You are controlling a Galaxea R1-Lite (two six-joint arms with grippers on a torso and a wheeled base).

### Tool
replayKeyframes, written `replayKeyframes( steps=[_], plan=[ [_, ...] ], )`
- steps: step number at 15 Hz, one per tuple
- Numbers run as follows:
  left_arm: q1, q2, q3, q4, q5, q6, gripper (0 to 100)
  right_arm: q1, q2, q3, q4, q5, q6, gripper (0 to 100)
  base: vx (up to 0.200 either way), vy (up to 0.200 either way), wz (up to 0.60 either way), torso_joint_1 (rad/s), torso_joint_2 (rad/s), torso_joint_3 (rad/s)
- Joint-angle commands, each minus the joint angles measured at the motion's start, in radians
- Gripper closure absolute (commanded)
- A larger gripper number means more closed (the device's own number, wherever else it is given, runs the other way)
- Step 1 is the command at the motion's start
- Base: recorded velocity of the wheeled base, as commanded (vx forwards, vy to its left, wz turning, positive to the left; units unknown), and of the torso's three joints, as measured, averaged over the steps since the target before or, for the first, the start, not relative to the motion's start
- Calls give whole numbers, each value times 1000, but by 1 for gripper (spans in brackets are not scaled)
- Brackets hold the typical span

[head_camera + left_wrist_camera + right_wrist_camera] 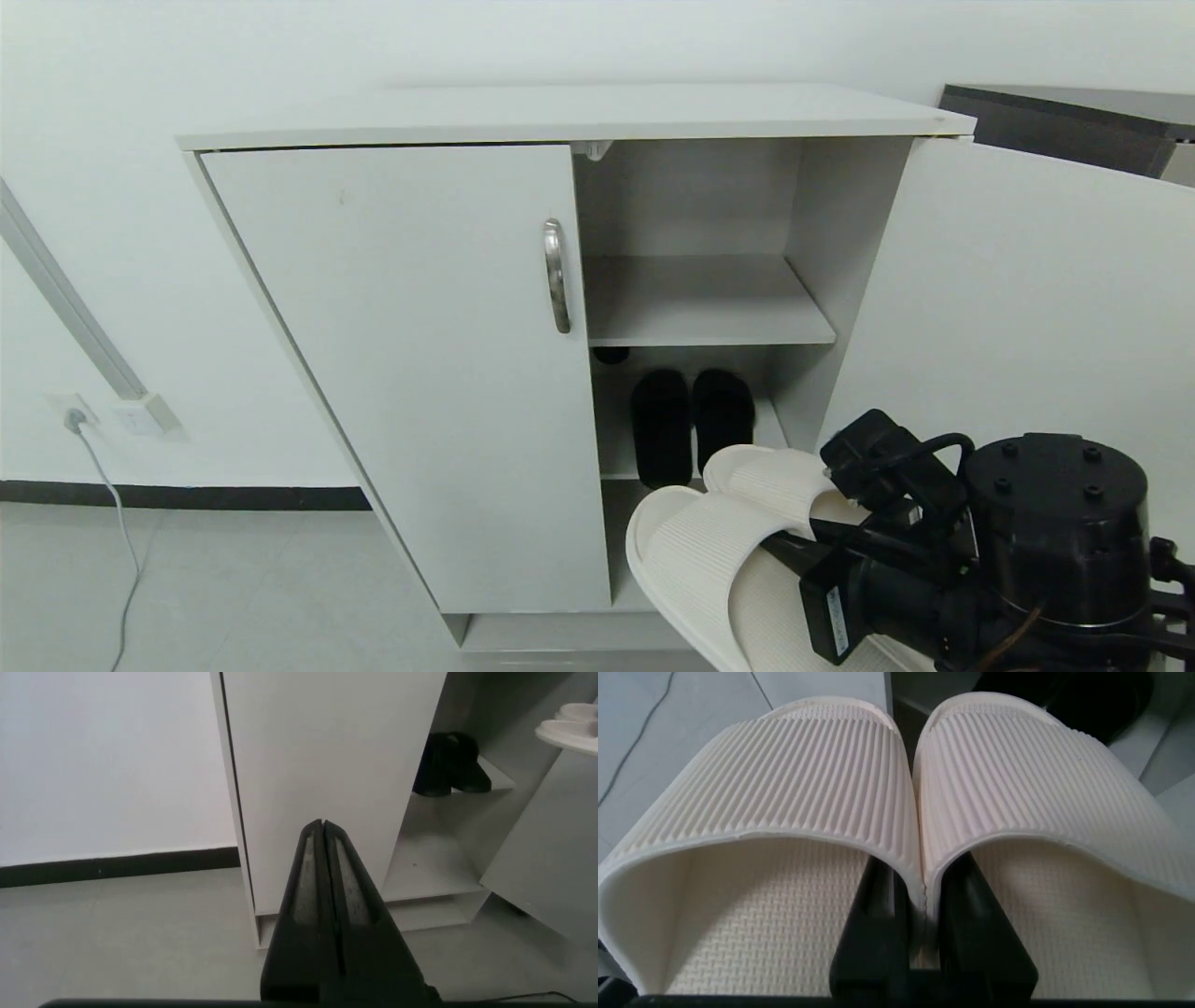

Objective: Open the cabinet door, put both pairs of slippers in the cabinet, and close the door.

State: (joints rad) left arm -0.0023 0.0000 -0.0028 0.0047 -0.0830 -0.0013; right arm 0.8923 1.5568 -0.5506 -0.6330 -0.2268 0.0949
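Observation:
A white cabinet stands against the wall with its right door swung open and its left door shut. A pair of black slippers sits on a lower shelf inside; they also appear in the left wrist view. My right gripper is shut on the inner edges of a pair of cream ribbed slippers, held in front of the open compartment, toes toward it. In the right wrist view the cream slippers lie side by side over the fingers. My left gripper is shut, empty, low before the cabinet.
The middle shelf inside the cabinet is bare. A metal handle runs down the shut left door. A wall socket with a cable sits at the left. Grey floor lies open in front. A dark unit stands behind at the right.

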Motion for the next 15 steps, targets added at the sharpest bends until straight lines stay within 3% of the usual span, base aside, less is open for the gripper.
replayKeyframes(
  steps=[1,15],
  plan=[
    [-1,0,0,0,0,0,100,0,2,1,-1,-2,0,100,0,0,0,2,61,51],
    [-1,0,0,0,0,0,100,48,26,31,-2,3,-17,100,0,0,-43,1,1,0]
  ],
)
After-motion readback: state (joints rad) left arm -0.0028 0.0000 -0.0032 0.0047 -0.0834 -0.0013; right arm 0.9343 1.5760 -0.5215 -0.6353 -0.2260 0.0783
